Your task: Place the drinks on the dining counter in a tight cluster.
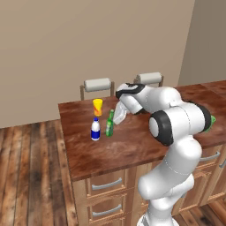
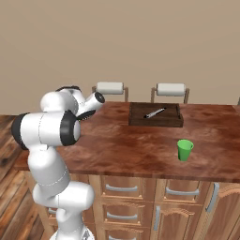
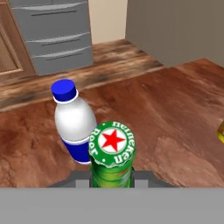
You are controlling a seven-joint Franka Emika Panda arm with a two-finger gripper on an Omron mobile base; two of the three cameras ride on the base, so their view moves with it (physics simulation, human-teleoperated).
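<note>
On the dining counter [image 1: 132, 148] stand a yellow cup [image 1: 97, 107] with a red mark, a white bottle [image 1: 95, 129] with a blue label and cap, and a slim green bottle [image 1: 109, 125]. My gripper [image 1: 117, 117] reaches down from the right and is shut on the green bottle's neck. In the hand view the green bottle's red-star cap [image 3: 112, 144] sits between the fingertips of the gripper [image 3: 112, 178], with the white bottle [image 3: 74, 124] close on its left. The yellow cup [image 3: 221, 131] peeks in at the right edge.
A dark wooden tray [image 2: 155, 123] with a utensil lies at the counter's back, and a green cup [image 2: 184, 150] stands near its front right. Two stools with white cushions [image 1: 97, 84] [image 1: 149, 78] stand behind the counter. The counter's left edge drops to the wood floor.
</note>
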